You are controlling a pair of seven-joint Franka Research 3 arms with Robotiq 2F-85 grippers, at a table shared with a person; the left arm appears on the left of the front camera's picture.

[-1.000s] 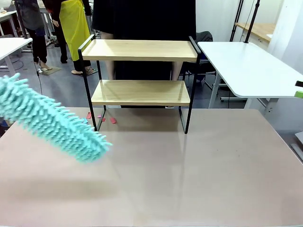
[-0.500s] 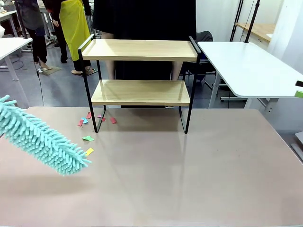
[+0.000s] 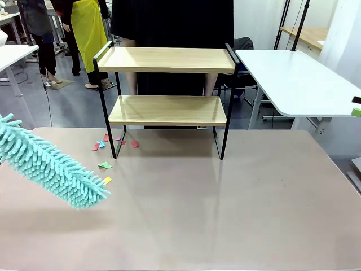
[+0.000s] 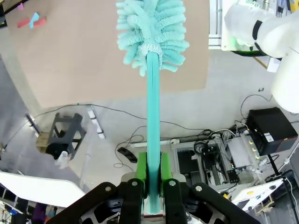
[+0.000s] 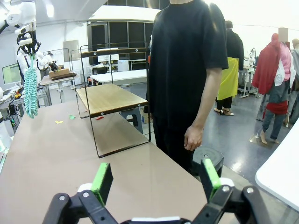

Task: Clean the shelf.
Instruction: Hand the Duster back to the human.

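Note:
The shelf (image 3: pixel 166 59) stands at the far middle of the table, both wooden boards bare; it also shows in the right wrist view (image 5: pixel 112 98). A teal fluffy duster (image 3: pixel 51 164) hangs slanted over the table's left part, apart from the shelf. My left gripper (image 4: pixel 153 170) is shut on the duster's teal handle (image 4: pixel 153 116), with the fluffy head (image 4: pixel 152 32) pointing away from it. My right gripper (image 5: pixel 156 179) is open with nothing between its fingers, well above the table's right end.
Small coloured paper scraps (image 3: pixel 104 165) lie on the tan table (image 3: pixel 225 203) beside the shelf's left legs. A person in black (image 5: pixel 187 70) stands right behind the shelf. A white table (image 3: pixel 293 79) stands at the right, beyond the edge.
The duster swung left and down from the table's middle-left, uncovering the paper scraps near the shelf's left legs. In the last half second it barely moved.

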